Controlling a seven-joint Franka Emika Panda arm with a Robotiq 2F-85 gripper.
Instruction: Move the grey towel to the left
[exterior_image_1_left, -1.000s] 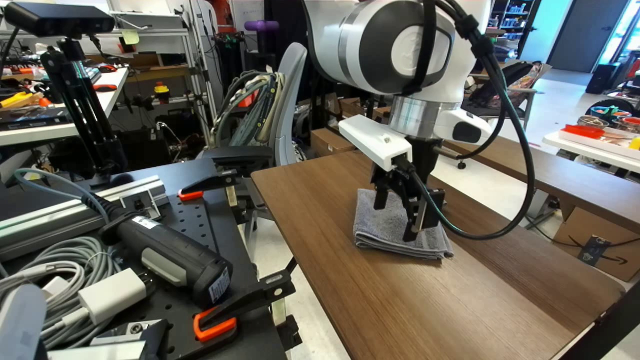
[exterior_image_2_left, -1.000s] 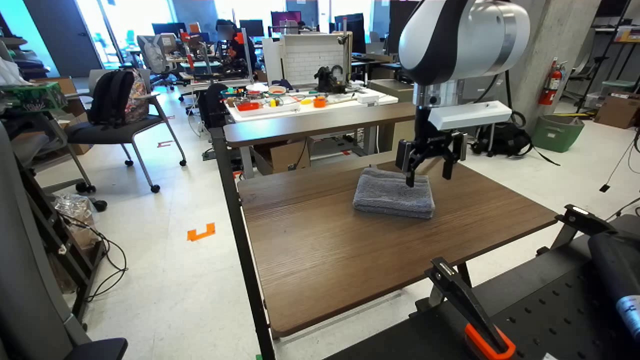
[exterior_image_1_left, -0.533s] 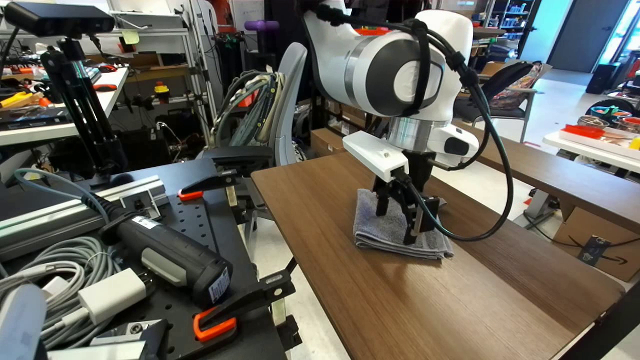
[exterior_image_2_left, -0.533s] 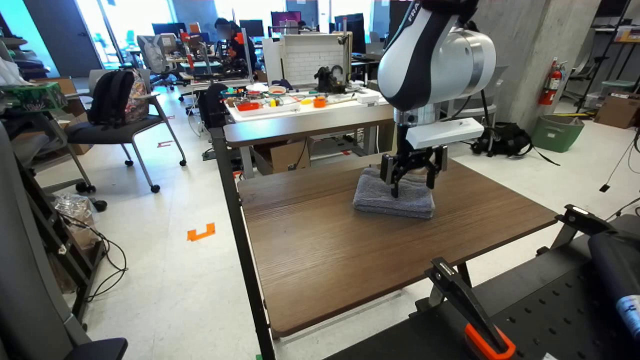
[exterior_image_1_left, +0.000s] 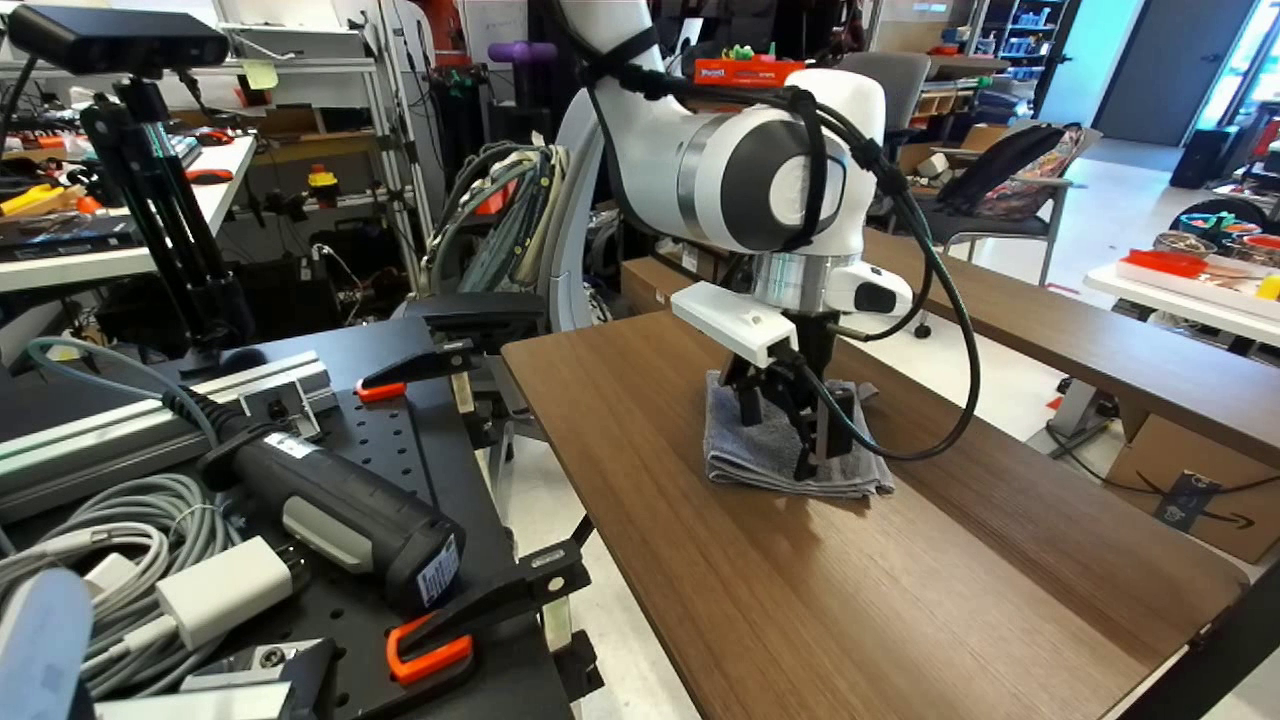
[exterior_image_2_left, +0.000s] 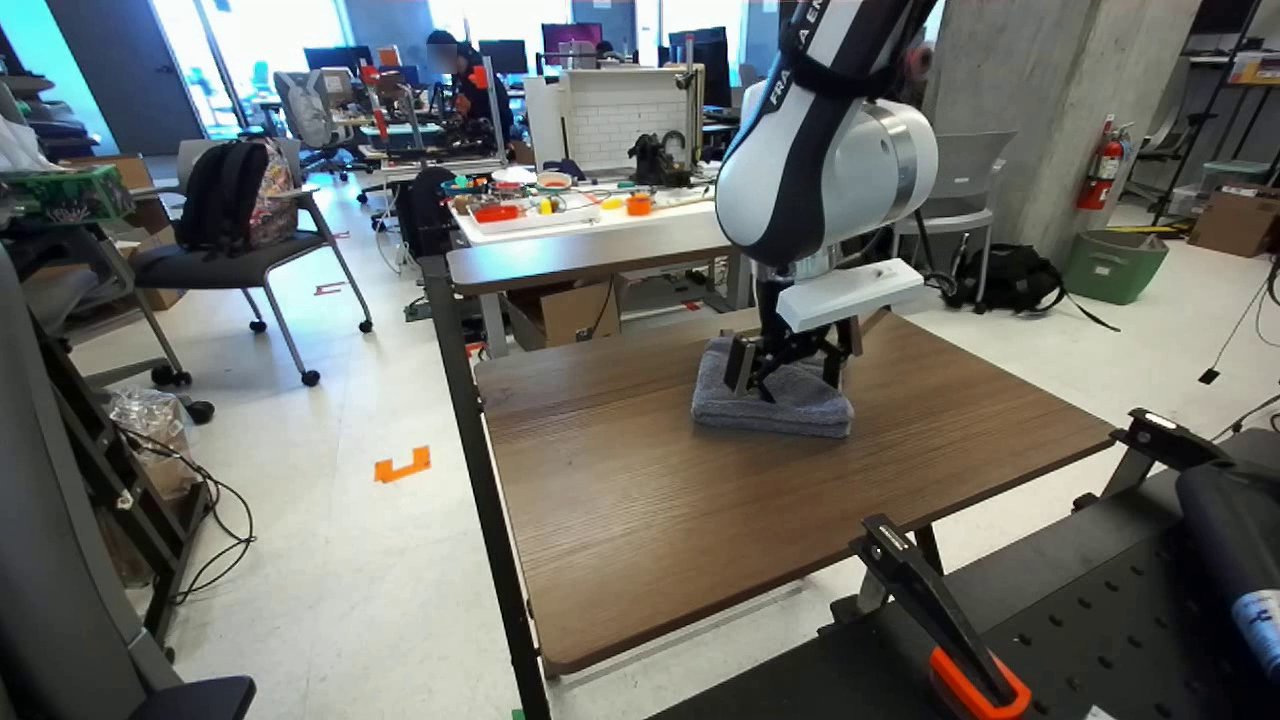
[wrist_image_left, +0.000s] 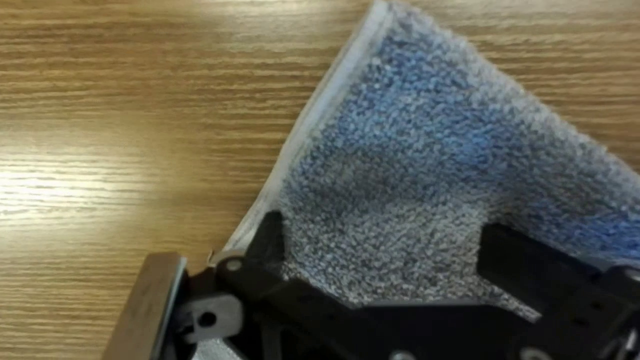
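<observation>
The grey towel (exterior_image_1_left: 738, 462) lies folded and flat on the brown wooden table (exterior_image_1_left: 900, 620), and it also shows in an exterior view (exterior_image_2_left: 780, 414). The gripper (exterior_image_1_left: 778, 440) points down onto the towel from above, as it does in an exterior view (exterior_image_2_left: 798, 390). In the wrist view the gripper (wrist_image_left: 382, 230) has its fingers wide apart, with towel (wrist_image_left: 425, 145) surface between them. The left fingertip in that view is close to the towel's pale hemmed edge. The fingertips seem to touch the cloth. Part of the towel is hidden behind the gripper.
A black workbench (exterior_image_1_left: 370, 450) with orange-tipped clamps (exterior_image_1_left: 430, 645), a black handheld tool (exterior_image_1_left: 350, 520) and coiled cables stands beside the table, across a gap. A black post (exterior_image_2_left: 485, 480) rises at one table end. Another brown table (exterior_image_2_left: 620, 245) stands behind.
The gripper has come down onto the towel and moved sideways. The towel has slid a little with it in the last half second, leftward in an exterior view. The fingers stay apart.
</observation>
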